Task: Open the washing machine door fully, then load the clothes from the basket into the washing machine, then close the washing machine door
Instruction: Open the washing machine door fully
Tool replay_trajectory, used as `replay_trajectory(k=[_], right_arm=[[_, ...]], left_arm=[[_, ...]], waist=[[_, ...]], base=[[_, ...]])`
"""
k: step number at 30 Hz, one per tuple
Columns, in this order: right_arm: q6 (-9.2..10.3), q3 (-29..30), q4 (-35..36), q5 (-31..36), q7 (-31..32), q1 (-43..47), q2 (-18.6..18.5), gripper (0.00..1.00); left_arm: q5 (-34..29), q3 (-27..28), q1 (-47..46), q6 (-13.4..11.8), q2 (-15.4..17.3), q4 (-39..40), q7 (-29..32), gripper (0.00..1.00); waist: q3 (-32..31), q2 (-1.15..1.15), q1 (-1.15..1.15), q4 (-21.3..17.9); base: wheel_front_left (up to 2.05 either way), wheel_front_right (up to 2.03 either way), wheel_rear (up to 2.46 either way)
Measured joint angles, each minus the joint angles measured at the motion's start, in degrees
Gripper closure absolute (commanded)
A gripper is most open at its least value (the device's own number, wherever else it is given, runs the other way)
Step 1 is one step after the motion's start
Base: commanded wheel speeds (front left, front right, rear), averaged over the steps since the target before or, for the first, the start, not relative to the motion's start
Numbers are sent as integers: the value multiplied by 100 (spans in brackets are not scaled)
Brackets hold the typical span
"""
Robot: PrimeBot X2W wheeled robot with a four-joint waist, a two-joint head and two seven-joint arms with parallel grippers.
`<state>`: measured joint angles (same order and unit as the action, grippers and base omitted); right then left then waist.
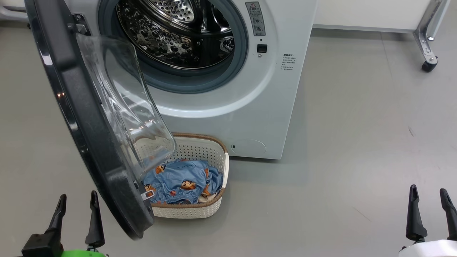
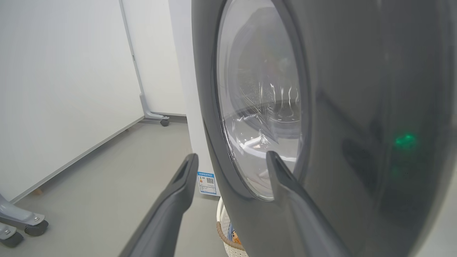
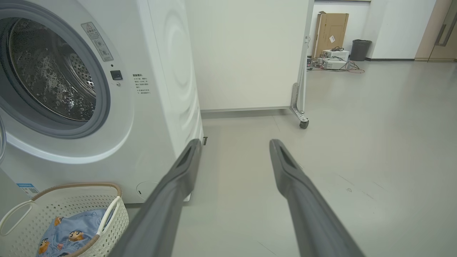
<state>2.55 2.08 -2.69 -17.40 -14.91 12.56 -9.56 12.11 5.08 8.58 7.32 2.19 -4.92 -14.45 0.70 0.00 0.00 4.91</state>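
The door had a glossy rim and clear glass. The drum was shiny metal. The basket was perforated plastic, the clothes soft cloth.

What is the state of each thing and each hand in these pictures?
washing machine door, swung open
washing machine, empty inside
basket, on the floor, not yet emptied
clothes, crumpled inside the basket
left hand, open, empty
right hand, open, empty
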Motion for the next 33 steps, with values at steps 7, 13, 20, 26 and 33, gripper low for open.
replay_trajectory(k=[7, 13, 20, 26, 33], right_arm=[[-142, 142, 15, 92, 0, 46, 188, 0], [-260, 267, 21, 218, 0, 72, 287, 0], [-407, 409, 45, 343, 0, 80, 408, 0], [-504, 511, 45, 420, 0, 97, 437, 0], [-553, 723, 62, 444, 0, 200, 542, 0]], left_arm=[[-1, -7, 5, 0, 0, 0, 0, 0], [58, -154, 74, 0, -1, -155, 0, 100], [199, -20, 110, 0, -4, -245, 0, 100], [550, 681, 64, -242, -7, -11, 0, 100], [780, 1585, -244, -714, -13, 638, -1, 100]], waist=[[1, 0, 0, 2], [-10, 0, 0, -12], [-26, 0, 0, -38], [-39, 0, 0, -29], [-53, 0, 0, 57]], base=[[0, 0, 0], [0, 0, 0], [0, 0, 0], [0, 0, 0], [0, 0, 0]])
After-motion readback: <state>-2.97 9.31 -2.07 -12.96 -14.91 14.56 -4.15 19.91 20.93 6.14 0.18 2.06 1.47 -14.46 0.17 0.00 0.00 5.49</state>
